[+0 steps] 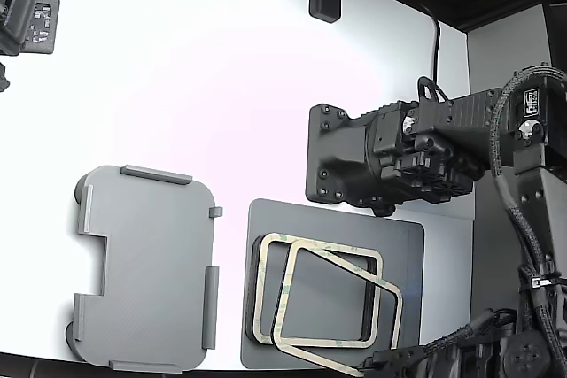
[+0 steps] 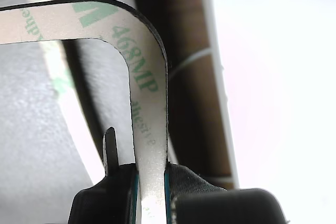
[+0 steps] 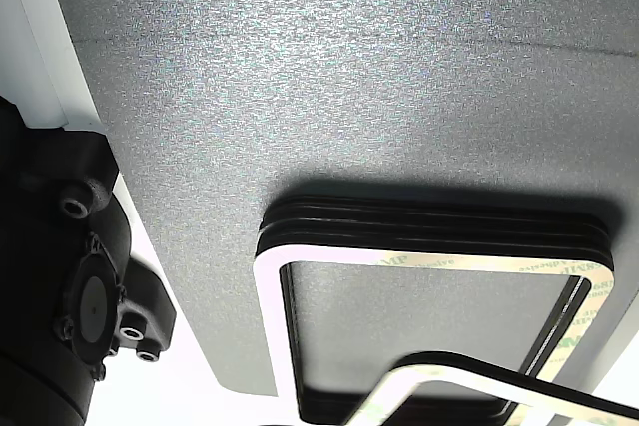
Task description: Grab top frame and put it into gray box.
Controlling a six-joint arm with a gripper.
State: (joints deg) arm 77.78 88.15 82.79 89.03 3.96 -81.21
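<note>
My gripper (image 2: 152,195) is shut on one long side of the top frame (image 2: 149,77), a thin cream ring with green print. In the exterior view the frame (image 1: 283,294) hangs tilted, lifted off the stack of like frames (image 1: 260,289), with its near corner at my gripper (image 1: 383,362) at the bottom edge. The other view shows the lifted frame (image 3: 449,371) above the stack's cream top ring (image 3: 266,296) and black base (image 3: 429,224). The gray box (image 1: 142,272) lies empty on the exterior view's left, apart from the stack.
The stack sits on a darker gray flat mat (image 1: 403,245). My own black arm's base is mounted on the table just behind the mat. Black fixtures (image 1: 27,15) stand at the far left and along the back edge. The table is white.
</note>
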